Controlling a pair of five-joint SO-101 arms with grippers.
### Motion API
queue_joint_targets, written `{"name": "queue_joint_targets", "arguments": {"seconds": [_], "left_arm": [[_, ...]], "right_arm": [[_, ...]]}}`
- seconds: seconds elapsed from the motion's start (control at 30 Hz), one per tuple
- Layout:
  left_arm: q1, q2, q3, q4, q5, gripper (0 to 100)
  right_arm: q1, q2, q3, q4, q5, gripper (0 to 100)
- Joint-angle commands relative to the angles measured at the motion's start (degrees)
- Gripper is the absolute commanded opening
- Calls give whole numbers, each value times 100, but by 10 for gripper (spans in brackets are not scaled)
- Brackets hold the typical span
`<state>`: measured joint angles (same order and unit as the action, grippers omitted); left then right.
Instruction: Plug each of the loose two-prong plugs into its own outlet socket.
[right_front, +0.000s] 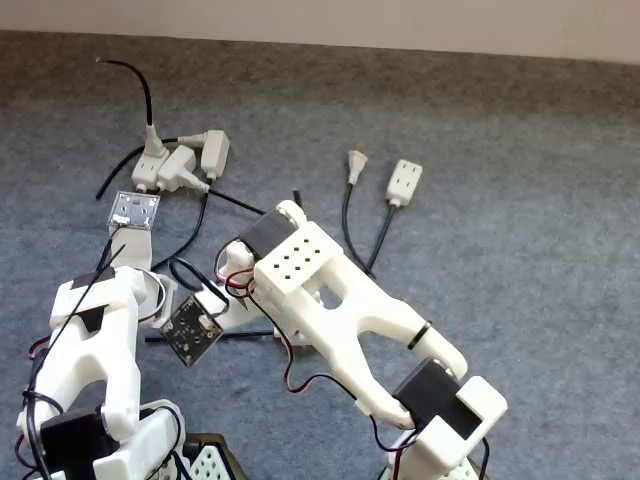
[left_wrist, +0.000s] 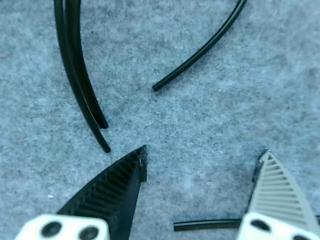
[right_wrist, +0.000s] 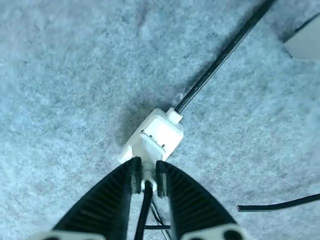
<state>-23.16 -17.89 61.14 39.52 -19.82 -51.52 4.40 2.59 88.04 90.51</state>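
My right gripper (right_wrist: 147, 167) is shut on a small white two-prong plug (right_wrist: 148, 175) whose black cord runs back between the fingers. The plug's front meets a white outlet socket (right_wrist: 155, 135) lying on the carpet, with the socket's own black cord (right_wrist: 220, 55) leading away. My left gripper (left_wrist: 205, 150) hangs open over bare carpet near several loose black cable ends (left_wrist: 156, 87), holding nothing. In the high view a loose plug (right_front: 355, 162) and a white socket (right_front: 404, 180) lie at the back, right of the right arm (right_front: 330, 300).
A cluster of white sockets and plugs (right_front: 170, 165) lies at the back left, with black cords (right_front: 195, 235) trailing toward the left arm (right_front: 100, 340). Grey carpet (right_front: 520, 250) covers the whole floor, open to the right. A thin cable end (right_wrist: 275, 205) lies near my right gripper.
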Motion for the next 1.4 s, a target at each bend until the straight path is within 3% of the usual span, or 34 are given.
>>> {"name": "queue_joint_targets", "arguments": {"seconds": [0.0, 0.97, 1.37], "left_arm": [[110, 22, 31, -62, -79, 323], [110, 22, 31, -62, -79, 323], [110, 22, 31, -62, -79, 323]], "right_arm": [[-13, -66, -233, -13, 114, 7], [215, -48, -312, -382, 325, 7], [303, -57, -347, 22, 360, 7]]}}
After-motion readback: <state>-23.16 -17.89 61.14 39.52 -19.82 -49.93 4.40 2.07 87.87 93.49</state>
